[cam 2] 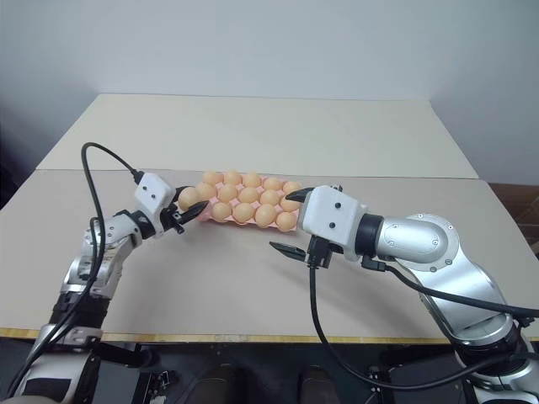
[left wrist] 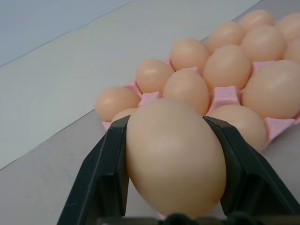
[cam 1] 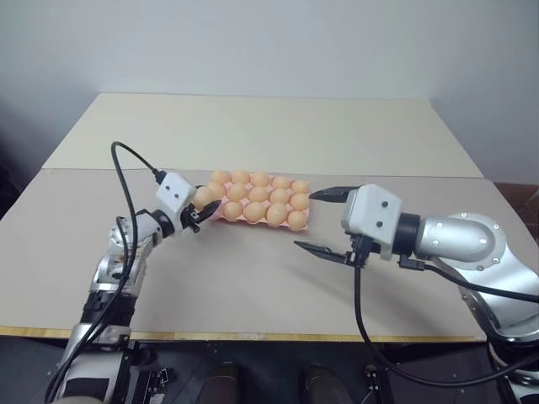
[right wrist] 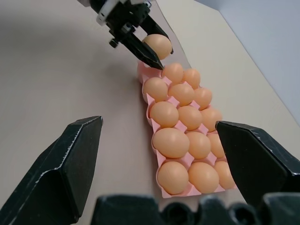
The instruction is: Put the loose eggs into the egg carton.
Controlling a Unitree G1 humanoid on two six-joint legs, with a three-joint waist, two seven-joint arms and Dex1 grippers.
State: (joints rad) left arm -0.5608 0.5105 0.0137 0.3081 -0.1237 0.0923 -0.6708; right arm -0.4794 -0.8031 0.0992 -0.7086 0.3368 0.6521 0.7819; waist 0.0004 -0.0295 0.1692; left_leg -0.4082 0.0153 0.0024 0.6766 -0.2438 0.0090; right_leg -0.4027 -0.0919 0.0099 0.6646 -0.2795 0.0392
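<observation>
One egg (left wrist: 174,159) is clamped between the jaws of the left gripper (cam 1: 199,215), held above the surface (cam 1: 253,278) at the left end of the egg carton (cam 1: 221,215). The carton's visible cups are filled with eggs, except the one at the near-left corner. The right gripper (cam 1: 323,222) is held just beside the carton's right end, its jaws wide apart and empty.

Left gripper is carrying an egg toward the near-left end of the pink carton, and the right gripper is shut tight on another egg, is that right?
Not quite. The left gripper does hold an egg by the end of the egg carton, but the right gripper is open and empty; the right wrist view shows its fingers spread wide with nothing between them.
</observation>
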